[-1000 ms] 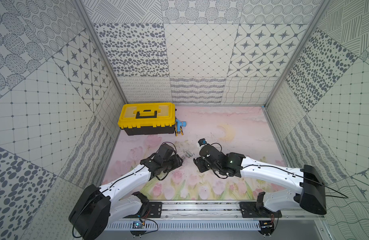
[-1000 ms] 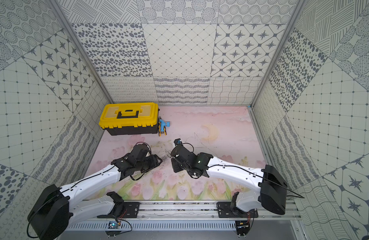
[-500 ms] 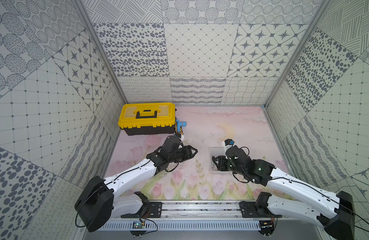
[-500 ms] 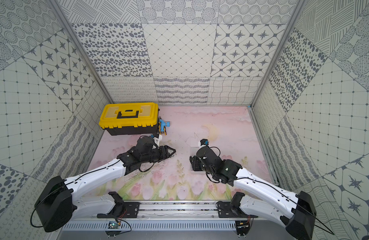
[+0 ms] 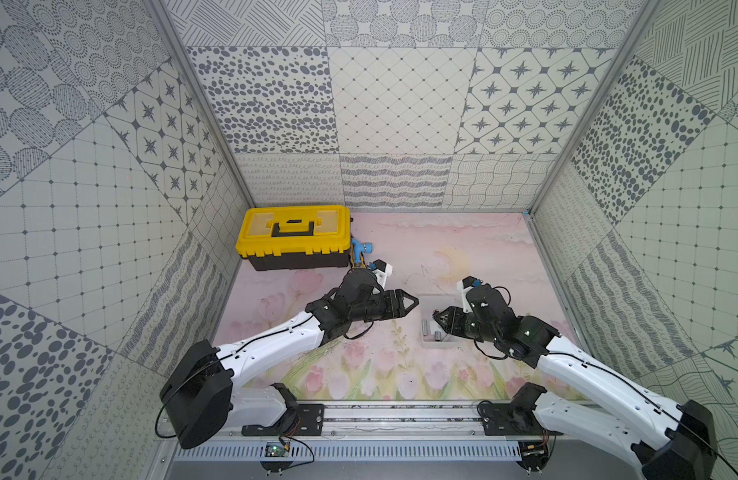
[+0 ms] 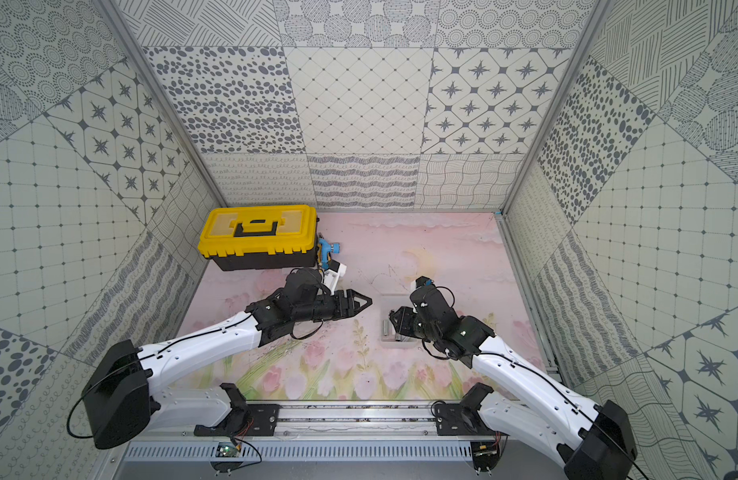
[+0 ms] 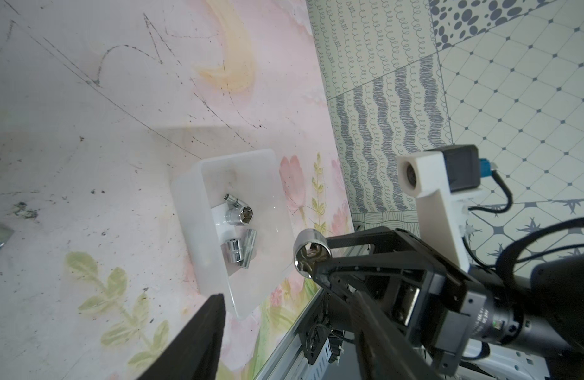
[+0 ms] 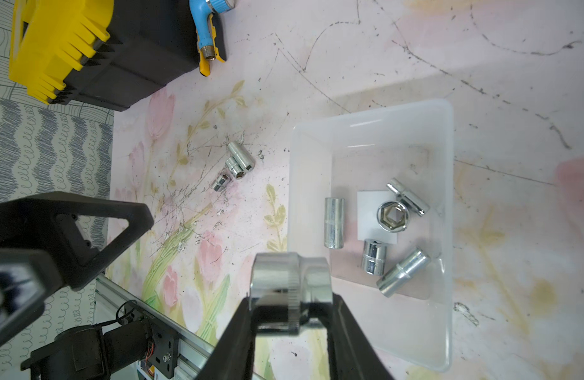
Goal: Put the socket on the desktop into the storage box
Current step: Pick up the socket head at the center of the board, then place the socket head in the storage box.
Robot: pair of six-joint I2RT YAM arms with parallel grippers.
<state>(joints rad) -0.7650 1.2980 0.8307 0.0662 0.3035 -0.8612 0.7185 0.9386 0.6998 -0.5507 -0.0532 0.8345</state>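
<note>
One socket [image 8: 289,283] in right gripper [image 8: 290,307], three sockets [image 8: 235,170] beside storage box [image 8: 308,158], toolbox [image 8: 146,49] beyond

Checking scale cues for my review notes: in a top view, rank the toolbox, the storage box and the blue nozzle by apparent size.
1. toolbox, plainly largest.
2. storage box.
3. blue nozzle, smallest.
No close calls.

1. The storage box [image 8: 373,125], clear and shallow, sits flat, with five chrome sockets [image 8: 333,222] lying inside.
2. A large chrome socket [image 8: 290,286] hangs gripped just above the box.
3. Three small sockets [image 8: 238,164] lie clustered beside it.
</note>
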